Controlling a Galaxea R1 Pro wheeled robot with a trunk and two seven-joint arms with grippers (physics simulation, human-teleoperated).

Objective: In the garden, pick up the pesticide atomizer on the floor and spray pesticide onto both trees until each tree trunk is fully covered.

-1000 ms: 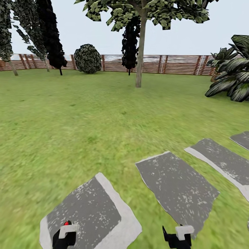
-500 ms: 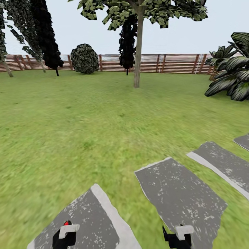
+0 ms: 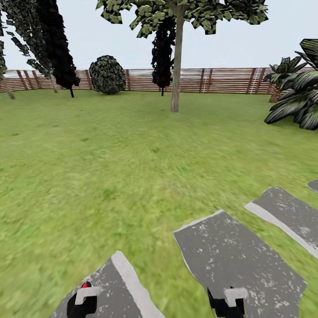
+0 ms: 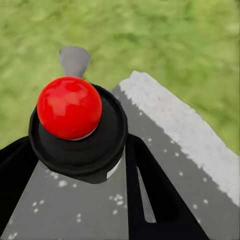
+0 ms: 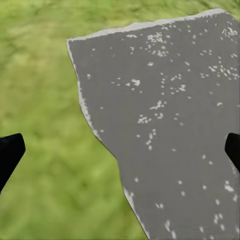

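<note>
I have the sprayer (image 4: 75, 117) clamped in my left claw (image 3: 82, 304); my right claw (image 3: 226, 304) hangs spread and bare. One grey-trunked tree (image 3: 176, 66) stands far across the lawn (image 3: 110, 154), unsprayed. I judge both trunks remain.

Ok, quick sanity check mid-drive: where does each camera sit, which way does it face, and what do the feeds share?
Head view: on the robot's head, facing forward and down across the green grass lawn toward the grey-tan straight-trunked tree; left gripper and right gripper at the bottom edge.
Left wrist view: near the left gripper, looking down past the red-knobbed black atomizer it holds.
Right wrist view: near the right gripper, looking down between spread black fingertips.
Shared: the speckled grey paving slabs and grass.
</note>
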